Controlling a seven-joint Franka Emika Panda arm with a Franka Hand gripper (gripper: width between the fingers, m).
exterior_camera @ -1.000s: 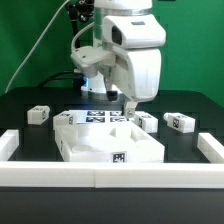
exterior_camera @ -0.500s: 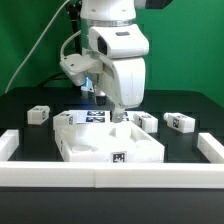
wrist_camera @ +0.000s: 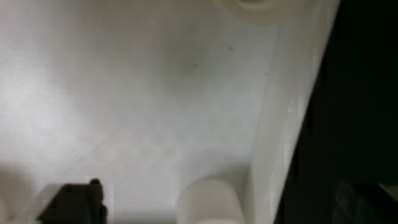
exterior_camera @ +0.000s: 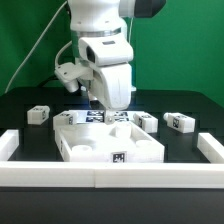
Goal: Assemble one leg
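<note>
Blurred fingers (wrist_camera: 71, 203), cropped at frame edge

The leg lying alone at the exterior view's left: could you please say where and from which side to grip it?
Probably grip the leg across two opposite side faces, coming down from above: it sits as a low block on the black table, clear of the tabletop, with free space on both sides.

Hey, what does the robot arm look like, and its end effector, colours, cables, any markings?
The arm is glossy white with bulky rounded casings and a dark section near the top. A white cable loops beside it. No markings are legible. The end effector shows dark, squarish fingers in the wrist view.
</note>
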